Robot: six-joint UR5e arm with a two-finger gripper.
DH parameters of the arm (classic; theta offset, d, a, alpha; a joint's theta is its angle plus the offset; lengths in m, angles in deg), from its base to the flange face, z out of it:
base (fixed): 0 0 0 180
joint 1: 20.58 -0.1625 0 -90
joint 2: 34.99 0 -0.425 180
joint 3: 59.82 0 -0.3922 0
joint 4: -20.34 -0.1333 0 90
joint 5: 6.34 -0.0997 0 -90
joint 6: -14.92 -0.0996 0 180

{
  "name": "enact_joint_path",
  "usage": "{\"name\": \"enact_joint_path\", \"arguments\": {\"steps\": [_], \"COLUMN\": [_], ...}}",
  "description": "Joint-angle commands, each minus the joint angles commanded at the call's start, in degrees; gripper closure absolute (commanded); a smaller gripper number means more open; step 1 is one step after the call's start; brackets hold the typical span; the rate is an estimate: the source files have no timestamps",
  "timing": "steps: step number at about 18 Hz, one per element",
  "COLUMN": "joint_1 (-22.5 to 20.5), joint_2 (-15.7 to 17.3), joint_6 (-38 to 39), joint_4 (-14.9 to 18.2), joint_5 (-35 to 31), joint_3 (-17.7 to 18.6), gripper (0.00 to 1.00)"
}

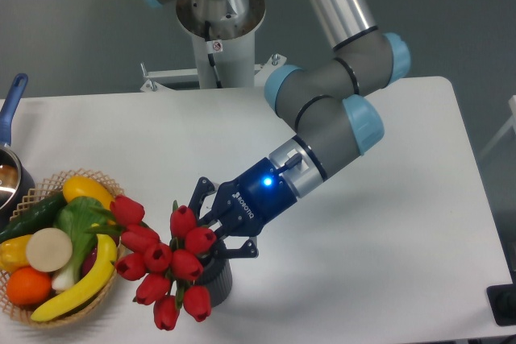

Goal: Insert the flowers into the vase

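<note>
Gripper (211, 230) sits low over the vase (216, 282), closed on the tulips (165, 259) at the stems, as far as I can tell; buds hide the contact. Vase is at front of table (387, 263), just right of the basket (48, 312). Stems seem partly in. To do it well: keep bunch centred over the rim, push straight down, don't tip the vase, release only once stems bottom out. Tulips: approx ten closed red buds, leaning out left twd basket, green barely showing.
</note>
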Motion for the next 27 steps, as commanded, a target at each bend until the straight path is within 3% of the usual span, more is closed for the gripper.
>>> {"name": "enact_joint_path", "arguments": {"steps": [4,11,12,14,27], "joint_1": [0.0,-0.8,-1.1,-1.4,-9.4], "joint_2": [-0.3,-0.1,0.1,0.3,4.6], "joint_6": [-1.7,-1.6,-1.6,-1.6,-1.7], "joint_4": [0.0,0.0,0.0,0.0,-0.1], "joint_5": [-0.1,-0.2,-0.2,-0.3,-8.4], "joint_3": [1.6,3.8,4.4,5.3,6.7], "gripper": [0.80,0.42,0.34,0.00,0.00]}}
